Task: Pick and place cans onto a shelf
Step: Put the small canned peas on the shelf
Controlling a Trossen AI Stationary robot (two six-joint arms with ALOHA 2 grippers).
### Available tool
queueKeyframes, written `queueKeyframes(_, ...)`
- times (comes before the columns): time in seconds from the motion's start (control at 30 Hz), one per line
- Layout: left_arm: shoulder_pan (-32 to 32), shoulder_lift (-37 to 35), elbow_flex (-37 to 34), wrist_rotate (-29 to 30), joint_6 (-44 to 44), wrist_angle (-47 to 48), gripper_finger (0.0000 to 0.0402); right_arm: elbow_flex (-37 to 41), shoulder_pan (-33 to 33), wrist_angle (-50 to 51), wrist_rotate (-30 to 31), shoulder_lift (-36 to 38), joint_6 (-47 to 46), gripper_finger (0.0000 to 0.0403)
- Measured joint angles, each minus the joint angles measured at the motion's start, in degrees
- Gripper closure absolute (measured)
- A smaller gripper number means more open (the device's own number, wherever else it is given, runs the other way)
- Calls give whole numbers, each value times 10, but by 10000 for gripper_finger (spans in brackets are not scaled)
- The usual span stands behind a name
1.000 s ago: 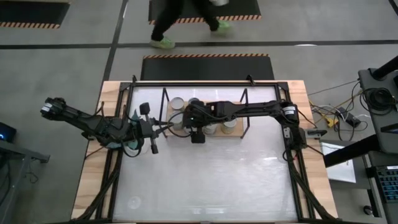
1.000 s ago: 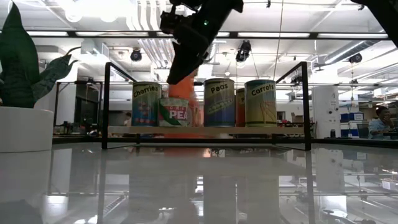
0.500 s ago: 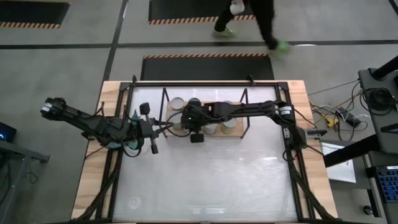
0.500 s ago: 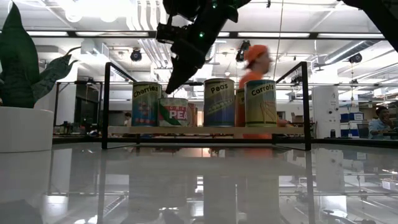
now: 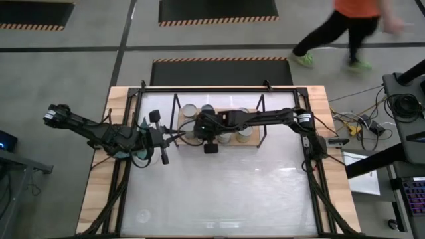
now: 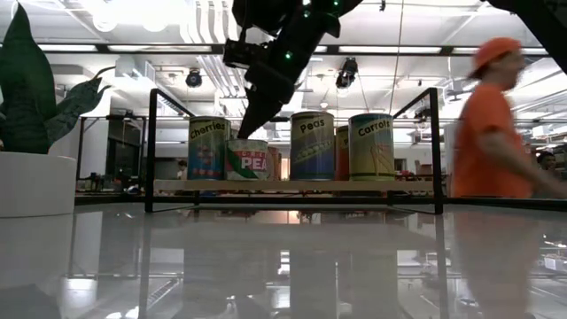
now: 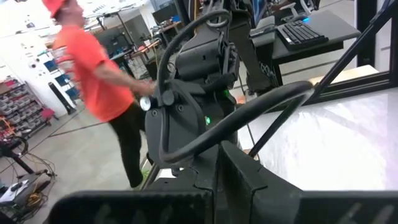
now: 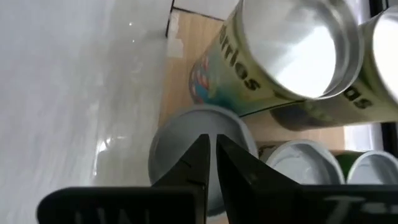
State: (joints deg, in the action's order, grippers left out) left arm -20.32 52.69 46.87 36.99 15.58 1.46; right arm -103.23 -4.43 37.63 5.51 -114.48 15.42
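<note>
The shelf (image 6: 292,186) stands across the middle of the low view, and the cans (image 6: 310,146) are lined up on it. No cans lie loose on the table (image 5: 219,192), so the job looks nearly done. The right gripper (image 8: 212,152) hangs over the short can (image 8: 186,143) at the centre of its wrist view, pinched together and holding nothing. The left gripper (image 5: 161,154) waits at middle left, probably empty.

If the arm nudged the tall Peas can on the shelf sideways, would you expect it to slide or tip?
The Peas can is tall and narrow, so a high push would probably tip it. Its smooth metal should slide easily on the wooden shelf. The Carrots can close beside it would likely get bumped.
</note>
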Motion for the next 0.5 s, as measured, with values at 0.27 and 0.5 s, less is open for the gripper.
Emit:
queueKeyframes(0.27, 0, 0, -1, 0, 0, 0, 402, 21, 0, 6, 1, 0, 2, 385)
queueKeyframes(0.5, 0, 0, -1, 0, 0, 0, 402, 17, 1, 42, 5, 4, 1, 385)
